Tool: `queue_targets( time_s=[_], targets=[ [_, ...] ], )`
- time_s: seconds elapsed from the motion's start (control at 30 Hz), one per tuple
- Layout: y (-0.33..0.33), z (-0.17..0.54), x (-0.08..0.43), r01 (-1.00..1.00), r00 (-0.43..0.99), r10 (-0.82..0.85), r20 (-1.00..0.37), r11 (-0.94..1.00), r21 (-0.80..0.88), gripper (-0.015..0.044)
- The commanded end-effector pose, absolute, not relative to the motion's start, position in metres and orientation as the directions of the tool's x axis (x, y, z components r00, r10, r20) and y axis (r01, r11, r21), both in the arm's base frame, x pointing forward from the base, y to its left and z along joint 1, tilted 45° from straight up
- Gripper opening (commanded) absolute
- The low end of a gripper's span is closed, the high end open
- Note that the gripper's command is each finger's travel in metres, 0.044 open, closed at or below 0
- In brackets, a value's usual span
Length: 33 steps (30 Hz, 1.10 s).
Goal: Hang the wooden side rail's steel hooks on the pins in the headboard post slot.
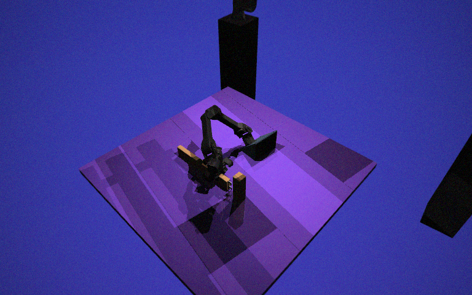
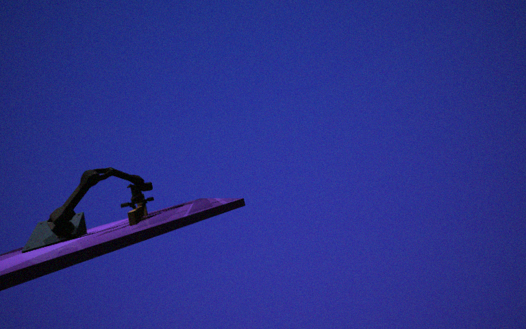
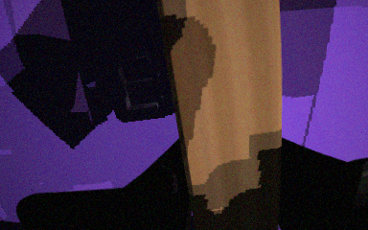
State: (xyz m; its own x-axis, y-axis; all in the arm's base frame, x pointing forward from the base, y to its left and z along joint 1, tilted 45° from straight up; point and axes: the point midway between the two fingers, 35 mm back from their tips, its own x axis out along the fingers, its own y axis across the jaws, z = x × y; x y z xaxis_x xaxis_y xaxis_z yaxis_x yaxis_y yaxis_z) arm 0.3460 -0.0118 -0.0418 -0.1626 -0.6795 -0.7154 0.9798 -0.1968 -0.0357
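The wooden side rail [image 1: 185,152] [image 3: 239,96] runs from the upper left toward the post in the top view. My gripper [image 1: 212,173] [image 3: 218,139] is shut on the rail, with its dark fingers on both sides of the wood in the wrist view. The steel hooks [image 1: 230,185] on the rail's end face the post across a small visible gap, outside the slot. The headboard post [image 1: 239,192] stands upright; its slot and pins are not visible. In the exterior view, rail and post overlap below the gripper [image 2: 137,204]. The far end's contact with the table is unclear.
The arm's base is a dark teal slanted block [image 1: 265,146] [image 2: 40,236] on the purple table [image 1: 303,190] [image 2: 183,208]. Large dark pillars [image 1: 238,55] [image 1: 461,194] stand beyond the table. Patchy shadows cover the surface, and a dark shape with faint glints beside the rail in the wrist view is unclear.
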Motion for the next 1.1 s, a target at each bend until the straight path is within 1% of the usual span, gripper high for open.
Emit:
queue_targets(
  time_s=[0.0,1.07],
  targets=[
    [-0.0084,-0.0382,0.3482,0.980,-0.152,-0.678,-0.719,-0.196,-0.023,0.0000],
    [-0.0061,-0.0371,0.3498,0.980,-0.152,-0.678,-0.719,-0.196,-0.023,0.0000]
  ],
)
